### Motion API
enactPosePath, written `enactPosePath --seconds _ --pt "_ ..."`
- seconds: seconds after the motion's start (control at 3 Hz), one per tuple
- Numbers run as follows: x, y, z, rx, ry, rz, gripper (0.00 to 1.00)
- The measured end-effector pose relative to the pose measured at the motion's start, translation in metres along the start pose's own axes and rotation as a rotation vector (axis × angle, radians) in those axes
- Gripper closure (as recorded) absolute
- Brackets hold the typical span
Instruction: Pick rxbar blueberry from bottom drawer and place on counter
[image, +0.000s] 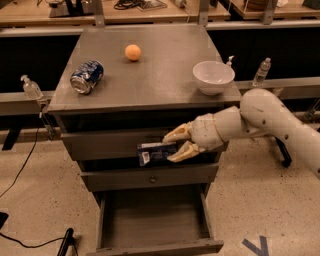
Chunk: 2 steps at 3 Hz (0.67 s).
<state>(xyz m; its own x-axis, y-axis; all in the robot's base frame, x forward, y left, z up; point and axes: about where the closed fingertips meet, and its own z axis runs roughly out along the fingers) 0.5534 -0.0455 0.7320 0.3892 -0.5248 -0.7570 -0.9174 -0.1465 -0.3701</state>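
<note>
My gripper (172, 146) is shut on the rxbar blueberry (154, 153), a flat dark bar with blue and white print. I hold it level in front of the upper drawer fronts, above the bottom drawer (155, 220) and below the counter's front edge. The bottom drawer is pulled out and looks empty inside. The counter (150, 75) is the flat grey slab on top of the cabinet. My white arm reaches in from the right.
On the counter lie a blue-and-silver soda can (86, 76) on its side at left, an orange ball (132, 52) at the back and a white bowl (213, 77) at right. Small bottles (262, 72) stand beside the cabinet. A tan workbench (150, 9) runs behind.
</note>
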Motion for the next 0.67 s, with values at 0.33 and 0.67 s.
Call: enactPosePath --seconds 0.33,0.67 --pt "-0.015 -0.015 -0.004 -0.036 0.039 -0.045 1.00" --pt "-0.042 -0.037 -0.008 -0.079 0.072 -0.111 1.00"
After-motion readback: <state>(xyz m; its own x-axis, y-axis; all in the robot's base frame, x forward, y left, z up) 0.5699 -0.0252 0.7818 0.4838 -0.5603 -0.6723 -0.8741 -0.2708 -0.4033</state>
